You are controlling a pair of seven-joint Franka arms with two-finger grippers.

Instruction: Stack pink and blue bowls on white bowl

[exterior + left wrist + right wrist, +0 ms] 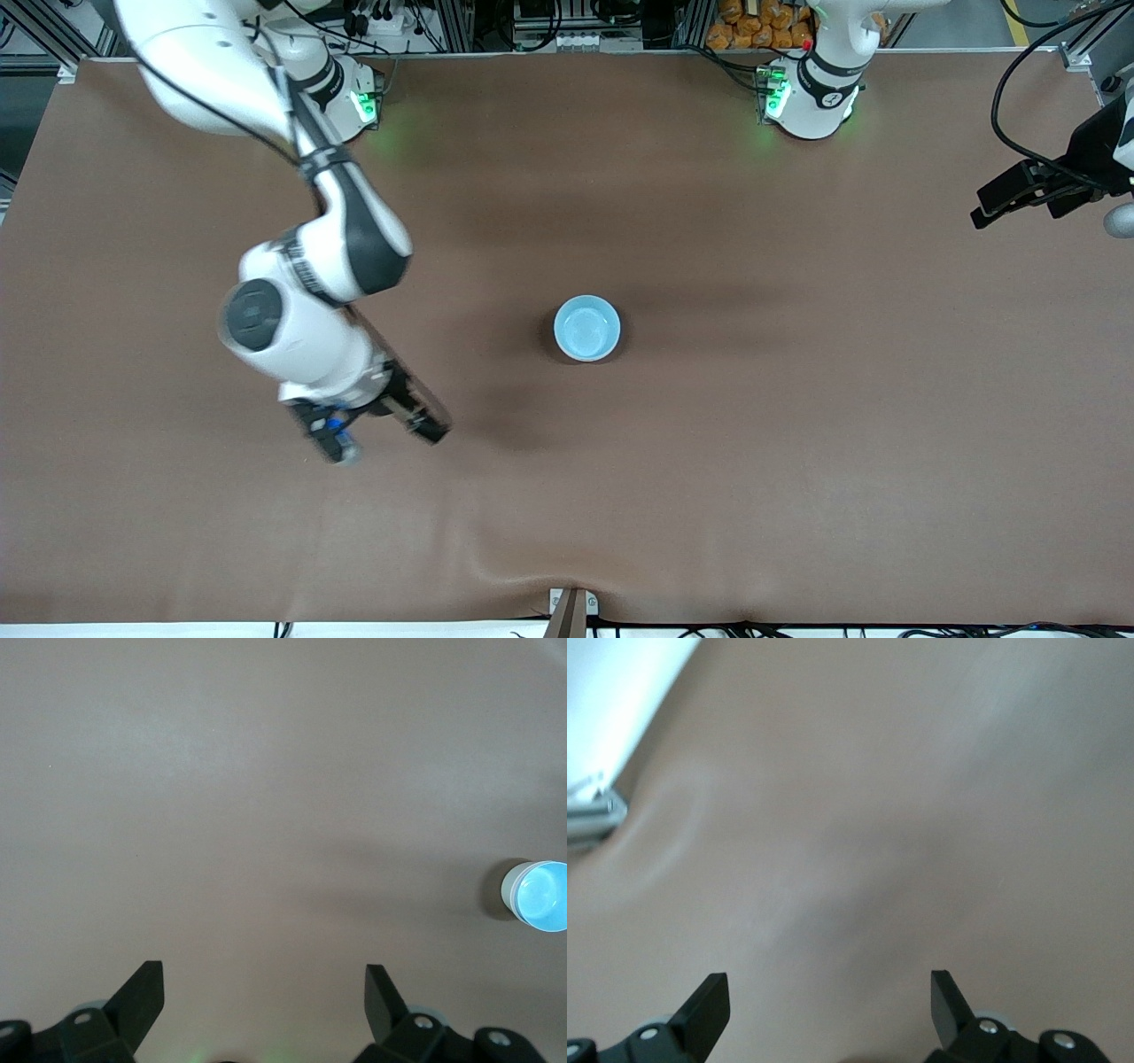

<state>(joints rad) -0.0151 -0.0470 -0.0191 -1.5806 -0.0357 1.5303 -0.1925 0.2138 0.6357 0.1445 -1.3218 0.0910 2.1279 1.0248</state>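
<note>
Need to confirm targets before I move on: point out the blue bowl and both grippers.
blue bowl (586, 328): front view, middle of its inside.
right gripper (381, 434): front view, midway between its open fingertips, over bare table.
left gripper (264, 988): left wrist view, midway between its open fingertips, waiting at the left arm's end.

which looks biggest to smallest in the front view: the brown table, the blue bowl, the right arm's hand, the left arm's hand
1. The brown table, by far.
2. The right hand, open over bare table, and the left hand, open at the view's edge: similar, and both are raised toward the camera, so unranked.
3. The blue bowl, seemingly topping a stack.
</note>
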